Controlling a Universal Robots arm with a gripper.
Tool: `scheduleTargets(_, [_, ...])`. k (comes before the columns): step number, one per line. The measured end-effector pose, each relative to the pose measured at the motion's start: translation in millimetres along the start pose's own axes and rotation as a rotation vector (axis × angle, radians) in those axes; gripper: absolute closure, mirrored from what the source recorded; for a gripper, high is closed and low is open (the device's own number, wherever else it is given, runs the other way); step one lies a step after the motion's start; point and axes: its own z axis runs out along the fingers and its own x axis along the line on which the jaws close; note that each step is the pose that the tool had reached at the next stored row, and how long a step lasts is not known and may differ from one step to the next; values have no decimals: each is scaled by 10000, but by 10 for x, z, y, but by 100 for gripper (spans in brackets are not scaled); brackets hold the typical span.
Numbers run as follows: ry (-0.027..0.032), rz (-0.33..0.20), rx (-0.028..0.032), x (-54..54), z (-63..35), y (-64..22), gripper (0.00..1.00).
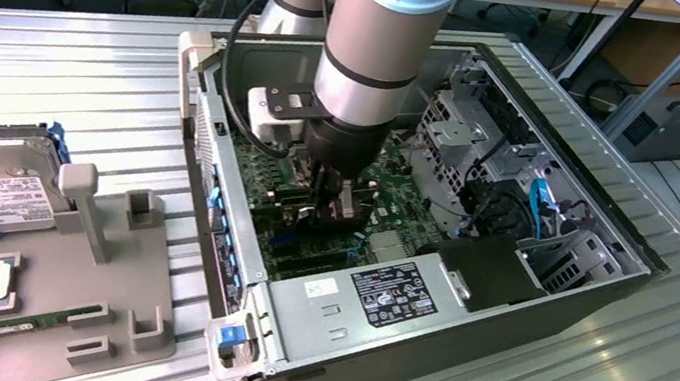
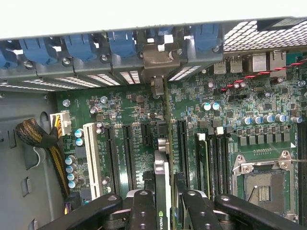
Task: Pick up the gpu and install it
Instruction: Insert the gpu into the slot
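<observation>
Card going in, tool clamped on the gpu.

Exterior view: I've got the tool (image 1: 335, 200) down inside the open PC case (image 1: 595, 289), over the motherboard (image 1: 396, 184). Wrist view: fingers (image 2: 144, 211) grasp the gpu (image 2: 163, 187) edge-on, long axis running twelve to six, bracket at twelve by the rear slots (image 2: 120, 45).

Even bright overhead light, sheen streaks on the ribbed metal tabletop (image 1: 637, 366) near its corner at the exterior view's right, motherboard (image 2: 120, 110) sharp, gripper fingers (image 2: 144, 211) soft, overexposed case edge (image 2: 144, 14).
</observation>
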Motion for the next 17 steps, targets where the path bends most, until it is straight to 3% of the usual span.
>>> scheduleTargets(17, [-1, 1, 9, -6, 0, 29, 74])
